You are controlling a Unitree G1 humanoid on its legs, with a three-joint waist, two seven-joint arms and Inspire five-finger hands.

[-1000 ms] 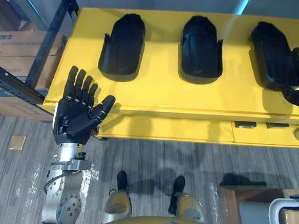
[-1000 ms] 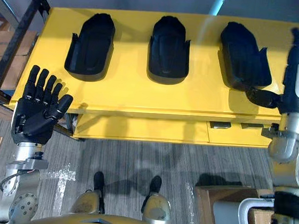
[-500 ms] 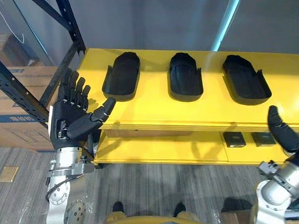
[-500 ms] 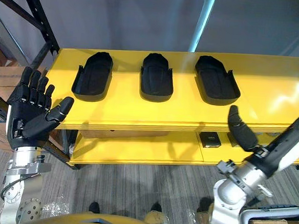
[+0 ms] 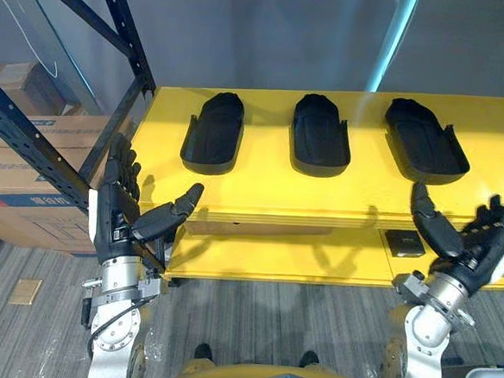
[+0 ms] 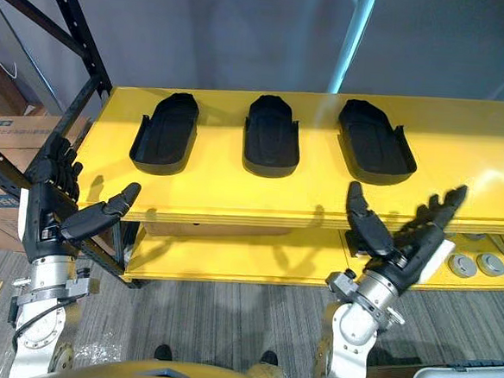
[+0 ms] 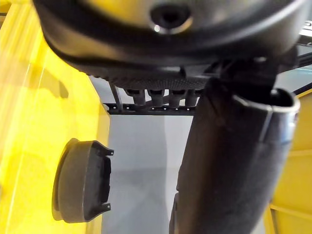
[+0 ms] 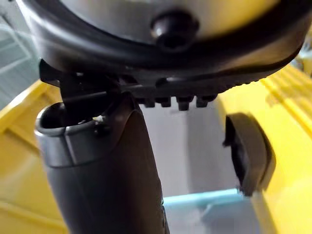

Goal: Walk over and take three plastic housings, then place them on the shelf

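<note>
Currently matte black scooped housings (image 5: pixel 321 135) on yellow shelf (image 5: pixel 261 183); left hand (image 5: pixel 111 218), right hand (image 5: pixel 477 248) splayed.

Three black, elongated, trough-shaped plastic housings are laid hollow side up in a row across the yellow shelf board (image 5: pixel 261 185), well apart: left housing (image 5: pixel 213 133), middle housing (image 5: pixel 320 134), right housing (image 5: pixel 424 152)

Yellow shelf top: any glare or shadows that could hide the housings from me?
Right eye view: a pale sheen lies on the shelf at its right end, clear of the three housings, which read dark against the yellow. Left eye view: soft shadows fall near the front edge by the left hand and right hand.
</note>
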